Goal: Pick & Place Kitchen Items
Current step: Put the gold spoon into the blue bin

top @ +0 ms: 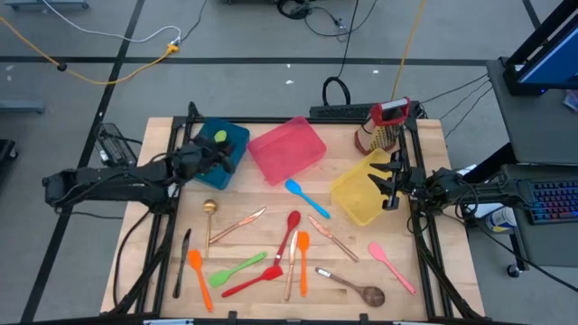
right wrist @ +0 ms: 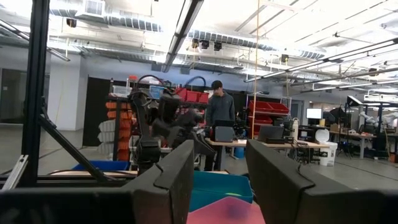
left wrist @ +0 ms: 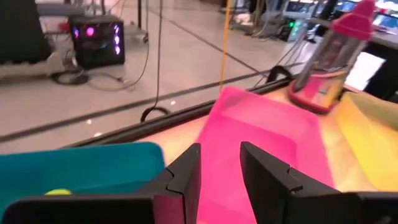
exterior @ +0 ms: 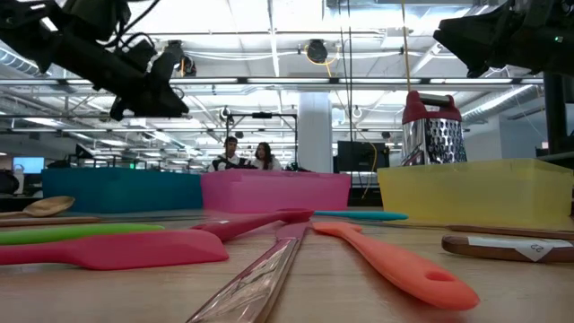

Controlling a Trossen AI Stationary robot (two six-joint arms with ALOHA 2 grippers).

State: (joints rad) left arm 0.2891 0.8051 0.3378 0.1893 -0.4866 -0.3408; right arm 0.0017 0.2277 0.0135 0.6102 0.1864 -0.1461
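Several kitchen items lie loose on the near half of the wooden table: a blue spatula (top: 307, 199), a red spoon (top: 289, 236), an orange spatula (top: 302, 260), a green spoon (top: 238, 268), a pink spatula (top: 391, 266), a wooden spoon (top: 358, 288) and a black knife (top: 183, 257). My left gripper (top: 217, 157) hovers open over the blue bin (top: 228, 144), with nothing between its fingers (left wrist: 186, 177). A yellow-green item (left wrist: 58, 192) lies inside that bin. My right gripper (top: 388, 185) waits open above the right side of the yellow bin (top: 357, 194).
The pink bin (top: 287, 149) sits tilted between the blue and yellow bins. A red-topped metal grater (top: 383, 126) stands at the far right behind the yellow bin. A black frame (top: 271, 120) runs along the table's far edge and sides. People sit in the room beyond (exterior: 242, 154).
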